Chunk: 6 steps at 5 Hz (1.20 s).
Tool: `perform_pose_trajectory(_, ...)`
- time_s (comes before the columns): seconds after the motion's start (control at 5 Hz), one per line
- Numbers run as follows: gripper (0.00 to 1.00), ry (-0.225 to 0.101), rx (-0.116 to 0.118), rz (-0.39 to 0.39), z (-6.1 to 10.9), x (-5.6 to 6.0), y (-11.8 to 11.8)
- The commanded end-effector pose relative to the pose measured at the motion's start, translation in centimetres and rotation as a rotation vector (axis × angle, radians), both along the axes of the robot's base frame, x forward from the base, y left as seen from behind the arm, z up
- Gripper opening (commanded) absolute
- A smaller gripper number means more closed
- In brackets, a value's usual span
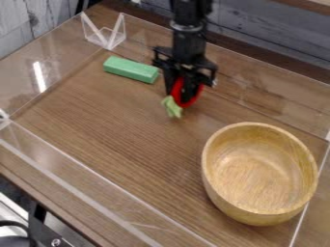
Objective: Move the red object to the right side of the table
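Observation:
The red object [183, 96] is a small red egg-shaped toy with a light green leafy stub pointing down and left. It hangs just above the brown wood-grain table [103, 135], near the middle of the far half. My black gripper [186, 93] comes straight down from above and is shut on the red object, with one finger on each side of it. Much of the toy is hidden by the fingers.
A flat green rectangular block [130, 69] lies on the tabletop to the left of the gripper. A large wooden bowl [261, 172] stands at the front right. Low clear acrylic walls [102, 35] edge the table.

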State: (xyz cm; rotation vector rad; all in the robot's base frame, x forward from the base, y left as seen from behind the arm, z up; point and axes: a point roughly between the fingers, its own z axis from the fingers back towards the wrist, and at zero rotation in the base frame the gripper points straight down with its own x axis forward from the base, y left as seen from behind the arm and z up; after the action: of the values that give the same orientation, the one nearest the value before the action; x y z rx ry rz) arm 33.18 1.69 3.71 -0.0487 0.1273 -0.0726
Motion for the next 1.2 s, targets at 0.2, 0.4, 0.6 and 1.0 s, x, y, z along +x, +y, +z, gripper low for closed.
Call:
perform_pose_trajectory(0.2,0.0,-0.068,0.005,-0.017,0.6,1.9,-1.1)
perform_pose_trajectory(0.4,0.0,-0.069,0.0,-0.025,0.1,2.2,-1.4)
perform_pose_trajectory(0.6,0.0,-0.071,-0.006,-0.033,-0.2,2.5,-1.6)
perform_pose_trajectory(1.0,0.0,-0.077,-0.022,-0.049,-0.7,2.9,-2.0)
